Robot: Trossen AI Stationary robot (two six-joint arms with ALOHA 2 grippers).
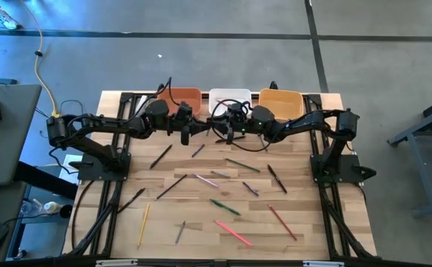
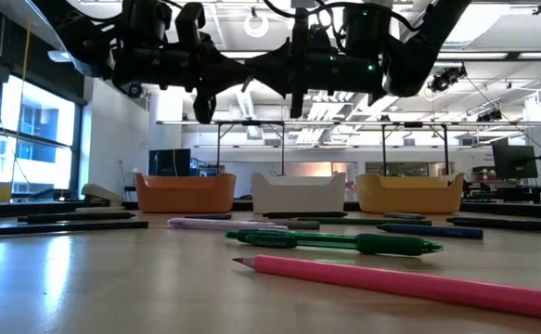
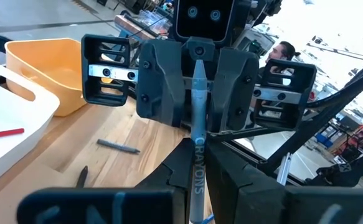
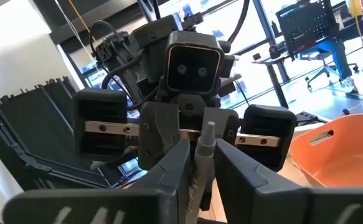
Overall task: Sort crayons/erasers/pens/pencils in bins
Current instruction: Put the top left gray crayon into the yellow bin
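Between both claws | grey crayon (image 3: 197, 134) (left claw (image 3: 197, 193)) gripped

The wooden table (image 1: 201, 215) stands on a grey floor (image 1: 223, 59) crossed by dark lines. A yellow cable (image 1: 44, 70) runs over the floor off the table's left far corner, and a grey desk (image 1: 4, 133) stands just left of the table. Beyond the table, a person (image 3: 285, 50) sits in the room, and an office chair (image 4: 318, 68) stands by a desk with a monitor (image 4: 302, 22).
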